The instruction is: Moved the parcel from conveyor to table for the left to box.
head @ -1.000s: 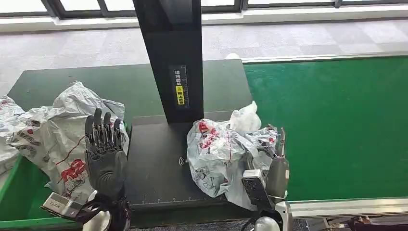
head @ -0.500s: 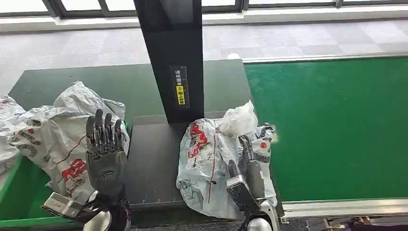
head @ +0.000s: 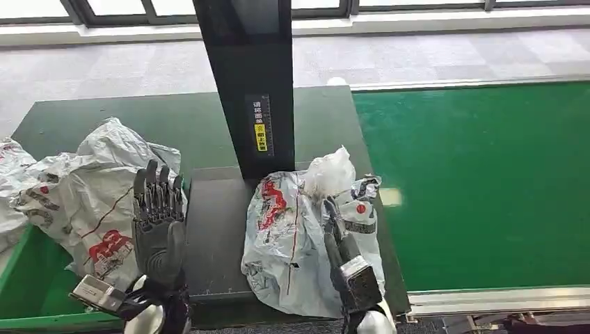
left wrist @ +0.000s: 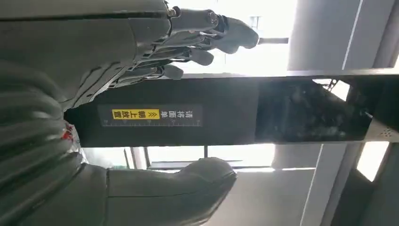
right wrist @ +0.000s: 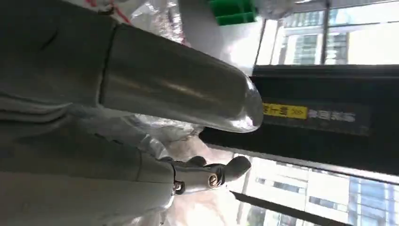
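Note:
The parcel (head: 285, 236), a crumpled white-grey plastic bag with red print, lies on the black platform (head: 216, 236) of the table, just left of the green conveyor (head: 487, 174). My right hand (head: 337, 229) lies on top of it, with bag showing on both sides of the fingers. In the right wrist view the thumb and fingers of the right hand (right wrist: 141, 108) have crinkled bag (right wrist: 155, 134) between them. My left hand (head: 158, 216) is raised left of the platform, fingers straight and apart, holding nothing. In the left wrist view the left hand (left wrist: 117, 61) is also empty.
A black upright post (head: 254, 83) with a yellow label rises from the back of the platform. At the left stands a green box (head: 28, 292) with other white parcels (head: 83, 195) piled in and over it. A dark green table top (head: 174, 118) lies behind.
My right hand has moved left with the parcel, from the conveyor's edge further onto the black platform. The left hand has shifted slightly to the right, still raised.

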`<state>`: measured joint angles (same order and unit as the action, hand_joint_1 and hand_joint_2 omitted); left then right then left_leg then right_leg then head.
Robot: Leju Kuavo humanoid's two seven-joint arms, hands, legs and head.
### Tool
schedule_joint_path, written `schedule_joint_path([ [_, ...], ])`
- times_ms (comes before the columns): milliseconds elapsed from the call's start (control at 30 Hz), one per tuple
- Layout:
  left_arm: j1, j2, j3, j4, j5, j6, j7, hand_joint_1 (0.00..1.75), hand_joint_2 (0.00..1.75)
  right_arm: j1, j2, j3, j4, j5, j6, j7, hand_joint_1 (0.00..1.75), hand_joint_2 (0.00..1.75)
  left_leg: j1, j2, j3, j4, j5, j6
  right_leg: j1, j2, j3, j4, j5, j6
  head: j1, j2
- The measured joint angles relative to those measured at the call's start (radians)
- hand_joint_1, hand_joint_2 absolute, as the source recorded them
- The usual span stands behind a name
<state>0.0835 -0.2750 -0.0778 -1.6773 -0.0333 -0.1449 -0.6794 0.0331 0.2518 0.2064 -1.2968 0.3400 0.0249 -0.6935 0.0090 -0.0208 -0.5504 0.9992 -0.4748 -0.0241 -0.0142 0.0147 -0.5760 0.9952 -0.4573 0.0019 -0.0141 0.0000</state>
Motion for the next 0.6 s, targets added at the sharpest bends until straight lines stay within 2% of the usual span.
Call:
schedule_joint_path([
  [33,-0.001,0.0,-0.007,0.0,-0.03,0.007,0.0,0.0,0.0,0.002,-0.002,0.0,-0.034,-0.044,0.01,-0.004,0.0,1.75,0.0,0.0,0.0,0.0,0.0,0.0,0.0,0.0,0.0,0.0,0.0,0.0,0.0,0.0],
  [300,-0.014,0.01,-0.079,0.007,-0.314,0.085,0.003,0.0,0.0,0.073,-0.048,0.0,-0.347,-0.109,-0.025,-0.009,0.0,1.75,-0.001,0.001,0.0,0.0,-0.001,0.001,-0.001,0.001,0.0,-0.001,0.0,0.0,0.0,0.0],
  [467,-0.017,0.013,-0.093,0.014,-0.344,0.11,0.002,0.0,0.0,0.092,-0.068,0.0,-0.424,-0.112,-0.032,-0.009,0.0,1.75,-0.001,0.001,0.0,0.0,-0.001,0.001,0.0,0.001,0.0,0.0,0.0,0.0,0.0,0.0],
  [500,-0.016,0.013,-0.095,0.017,-0.369,0.123,0.002,0.0,1.75,0.092,-0.072,0.0,-0.435,-0.112,-0.043,-0.009,0.0,1.75,-0.001,0.001,0.0,0.0,-0.001,0.001,0.0,0.001,0.0,0.0,0.0,0.0,0.0,0.0],
  [600,-0.007,0.019,-0.117,0.028,-0.466,0.151,0.011,0.0,1.75,0.101,-0.1,0.029,-0.471,-0.12,-0.112,-0.009,0.0,1.75,-0.001,0.001,0.0,0.0,-0.001,0.001,0.0,0.001,0.0,0.0,0.0,0.0,0.0,0.0],
])
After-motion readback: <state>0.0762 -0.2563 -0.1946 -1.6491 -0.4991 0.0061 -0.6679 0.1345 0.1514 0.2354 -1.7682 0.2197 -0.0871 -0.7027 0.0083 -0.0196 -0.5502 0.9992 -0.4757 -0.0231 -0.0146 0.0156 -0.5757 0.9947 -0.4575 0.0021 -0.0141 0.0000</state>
